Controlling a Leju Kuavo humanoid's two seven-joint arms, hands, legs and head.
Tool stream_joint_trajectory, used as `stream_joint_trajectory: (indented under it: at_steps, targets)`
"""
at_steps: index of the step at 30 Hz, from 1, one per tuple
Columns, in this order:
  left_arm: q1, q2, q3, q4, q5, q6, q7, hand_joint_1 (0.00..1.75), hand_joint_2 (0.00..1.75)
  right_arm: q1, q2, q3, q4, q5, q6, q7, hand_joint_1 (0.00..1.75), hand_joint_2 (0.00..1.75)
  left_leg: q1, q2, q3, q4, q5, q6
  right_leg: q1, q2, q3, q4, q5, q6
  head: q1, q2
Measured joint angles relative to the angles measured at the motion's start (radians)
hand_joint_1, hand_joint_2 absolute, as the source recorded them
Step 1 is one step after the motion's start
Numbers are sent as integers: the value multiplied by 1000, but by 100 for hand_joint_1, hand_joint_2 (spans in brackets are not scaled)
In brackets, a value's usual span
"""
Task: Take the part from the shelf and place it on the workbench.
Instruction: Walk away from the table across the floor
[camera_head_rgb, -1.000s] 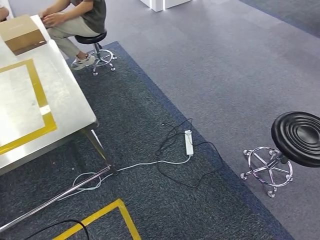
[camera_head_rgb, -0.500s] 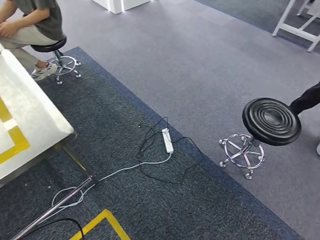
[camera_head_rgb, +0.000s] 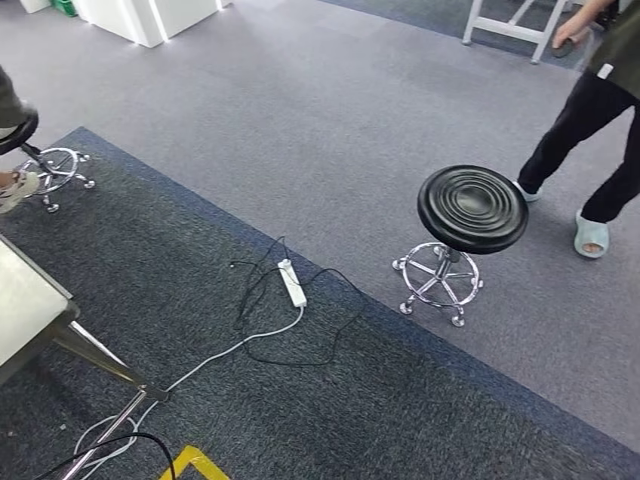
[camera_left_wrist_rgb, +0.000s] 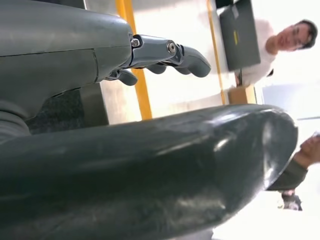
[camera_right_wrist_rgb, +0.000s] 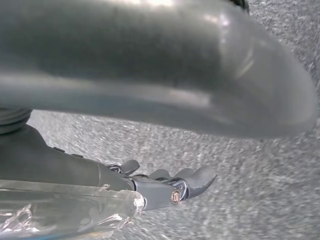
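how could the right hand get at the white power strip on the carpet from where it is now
Probably not as things stand. The power strip lies flat on the dark carpet, while the right hand hangs empty at the robot's side above grey floor. Nothing blocks it; it just looks too low.

Grey carpet floor (camera_head_rgb: 362, 110) carries a darker carpet mat (camera_head_rgb: 317, 400). On the mat lies a white power strip (camera_head_rgb: 292, 283) amid black and white cables. Just beside the strip, off the mat, stands a black round stool (camera_head_rgb: 472, 208).

Stool (camera_head_rgb: 472, 208) and cables (camera_head_rgb: 290, 320) — person just beyond stool.
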Motion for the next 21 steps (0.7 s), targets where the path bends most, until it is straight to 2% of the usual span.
stream_joint_trajectory:
  at_steps: [1, 2, 3, 4, 6, 7, 8, 9, 10, 11, 12, 14, 15, 16, 17, 18, 19, 21]
  targets:
    - [1, 1, 0, 7, -3, 0, 0, 0, 0, 0, 1, 0, 1, 3, -5, 14, 0, 0, -1, -6, -28, 44, -8, 1, 1, 15, 0, 0, 0, -1, -2, 0]
    - [2, 1, 0, 13, -5, 0, 0, 0, 0, 1, 1, -1, 1, 6, -9, 28, 0, 0, -2, -9, -40, 53, 6, 2, 1, 30, 1, 0, 0, -1, -2, 0]
    - [2, 1, 0, 19, -8, 0, 0, 0, 0, 1, 1, -2, 1, 10, -10, 37, 0, 0, -3, -13, -34, 24, 38, 3, 1, 45, 3, 0, 0, 0, -2, 0]
    - [2, 2, 0, 23, -9, -1, 0, 0, 0, 1, 1, -2, 2, 13, -9, 43, 0, 0, -2, -25, -12, -35, 81, 5, 1, 60, 4, 1, 1, 2, -2, 0]
    - [2, 2, 1, 31, -11, -2, 2, 0, 0, 0, 0, -3, 2, 20, 1, 49, 0, 0, 3, -75, 37, -159, 139, 9, 2, 90, 3, 6, 1, 10, -3, 0]
    - [2, 2, 1, 35, -11, -3, 5, 0, 0, 1, -1, -3, 2, 23, 8, 49, 0, 0, 4, -94, 52, -195, 149, 13, 3, 103, -2, 7, 1, 16, -3, 0]
    - [0, 1, 2, 39, -11, -4, 11, 0, 0, 2, -3, -3, 2, 27, 16, 43, 0, 0, 3, -101, 57, -209, 148, 19, 2, 114, -7, 6, 2, 22, -3, 0]
    - [-1, -1, 2, 44, -11, -6, 16, 0, 0, 4, -5, -4, 3, 29, 24, 32, 0, 0, 1, -90, 58, -211, 149, 27, 0, 125, -11, 3, 3, 28, -3, 0]
    - [-4, -3, 2, 49, -11, -9, 20, 0, 0, 7, -9, -4, 4, 31, 28, 17, 0, 0, 0, -78, 60, -213, 151, 36, -2, 126, -14, 2, 5, 33, -4, 0]
    - [-5, -5, 1, 54, -12, -12, 24, 0, 0, 8, -12, -4, 5, 33, 31, -1, 0, 0, 0, -66, 62, -216, 154, 45, -3, 109, -19, 11, -1, 37, -3, 0]
    - [-4, -7, 1, 58, -14, -16, 26, 0, 0, 7, -16, -4, 8, 34, 33, -19, 0, 0, 0, -52, 63, -218, 156, 52, -2, 79, -31, 39, -19, 41, 0, 0]
    - [1, -10, 1, 65, -19, -26, 28, 0, 0, -1, -24, -3, 14, 35, 36, -49, 0, 0, -3, -22, 65, -220, 157, 59, 0, 9, -84, 154, -84, 48, 6, 0]
    - [4, -11, 1, 68, -22, -32, 28, 0, 0, -4, -28, -3, 17, 36, 37, -59, 0, 0, -5, -7, 65, -220, 156, 60, -2, -8, -116, 222, -117, 51, 7, 0]
    - [6, -11, 2, 71, -25, -36, 29, 0, 0, -7, -32, -3, 21, 36, 38, -66, 0, 0, -6, 8, 65, -220, 155, 61, -3, -17, -139, 272, -136, 53, 7, 0]
    - [6, -11, 2, 74, -27, -40, 30, 0, 0, -7, -35, -3, 24, 36, 38, -70, 0, 0, -6, 22, 67, -220, 153, 60, -4, -20, -146, 290, -137, 55, 7, 0]
    - [6, -11, 2, 77, -28, -41, 31, 0, 0, -6, -38, -3, 26, 36, 38, -71, 0, 0, -6, 36, 70, -220, 150, 59, -5, -24, -133, 270, -120, 55, 7, 0]
    - [6, -11, 2, 79, -28, -41, 33, 0, 0, -5, -40, -3, 28, 37, 38, -72, 0, 0, -6, 48, 75, -220, 147, 56, -5, -32, -101, 216, -90, 55, 7, 0]
    - [7, -10, 2, 84, -29, -41, 36, 0, 0, -7, -43, -2, 31, 37, 38, -72, 0, 0, -10, 71, 87, -219, 136, 47, -4, -74, -22, 81, -37, 52, 7, 0]
